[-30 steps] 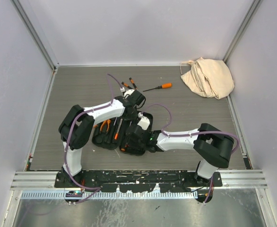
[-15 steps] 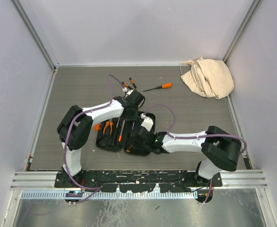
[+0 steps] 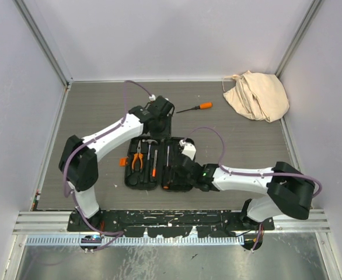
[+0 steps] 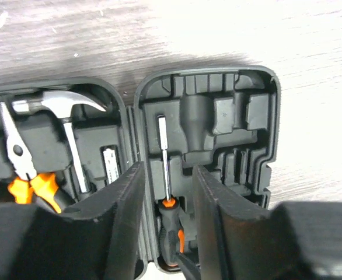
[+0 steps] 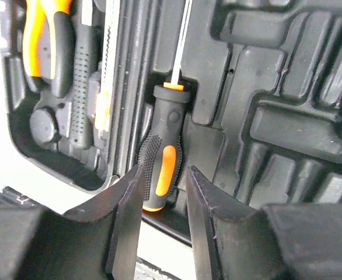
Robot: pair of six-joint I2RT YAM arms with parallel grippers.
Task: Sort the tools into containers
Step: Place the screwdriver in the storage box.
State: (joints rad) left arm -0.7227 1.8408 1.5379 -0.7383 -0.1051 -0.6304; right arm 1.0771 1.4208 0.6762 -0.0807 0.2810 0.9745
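The table (image 3: 89, 116) carries 1 black tool case (image 3: 131, 179). It lies open and flat near the arm bases, between the 2 arms, with both halves facing up. A beige cloth bag (image 3: 257, 96) sits well apart in the far right corner. It is not the container, so a tool dropped there would be a mis-sort.

The left gripper (image 4: 167, 168) hovers at the far end of the case, its fingers moderately parted with nothing between them. The right gripper (image 5: 164, 170) hangs low over the right half, fingers parted on either side of the seated screwdriver (image 5: 170, 114) handle. Whether the pads touch the handle cannot be told.

The likeliest fault is here. If the right arm lifts while a pad drags on the grippy handle, the tool could pop out of its moulded slot and tip toward the hinge just beside it.

Both wrists crowd over 1 case, so a careless retreat could bump them together. It could also nudge the unlatched case, which probably slides easily.

1 loose screwdriver (image 3: 198, 107) lies on the far table near the left gripper. Its round handle may roll or skate away under an off-centre pinch.

The hammer (image 4: 63, 105) and pliers (image 4: 19, 163) look seated in the left half. A low sweep by the left fingers could knock them loose.
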